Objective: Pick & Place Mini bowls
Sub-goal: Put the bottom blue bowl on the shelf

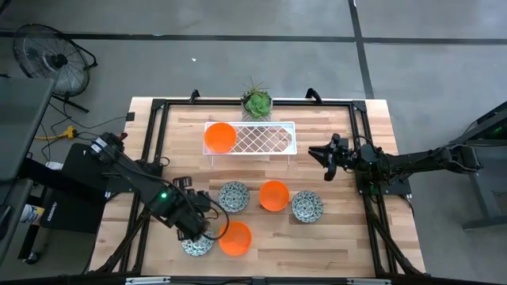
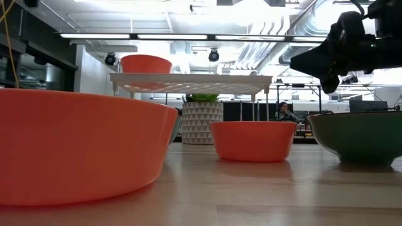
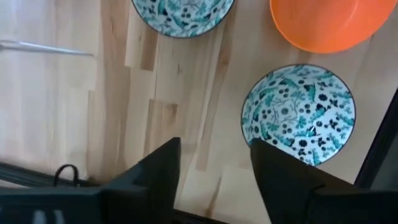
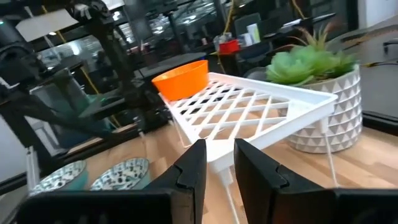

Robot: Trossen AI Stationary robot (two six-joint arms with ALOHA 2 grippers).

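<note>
Near the front left corner of the table (image 1: 348, 237), the left gripper (image 1: 207, 229) hangs well above the table, just behind a speckled bowl (image 1: 197, 245) at the front edge and an orange bowl (image 1: 235, 238) just beside it. Its fingers stand apart with bare wood between them, clamped on nothing.

Moving rightward across the middle of the table sit three more bowls in a loose row: a second speckled bowl (image 1: 234, 196), a second orange bowl (image 1: 274, 195) touching or nearly touching it, and a third speckled bowl (image 1: 306, 207) just beside that one. Toward the back edge a white wire rack (image 1: 269, 138) carries the last orange bowl (image 1: 219, 137) on its left end, with a small potted plant (image 1: 257, 103) behind it.

By the right edge the right gripper (image 1: 326, 158) waits, well apart from the bowls, its fingers close together with a narrow gap and nothing in it.

These bowls look stiff and glossy, probably ceramic or hard plastic, so I would expect them to be slippery and, if ceramic, to chip when dropped. The rounded walls offer no flat sides; the sensible hold is on the rim, one finger inside and one outside, coming straight down.
</note>
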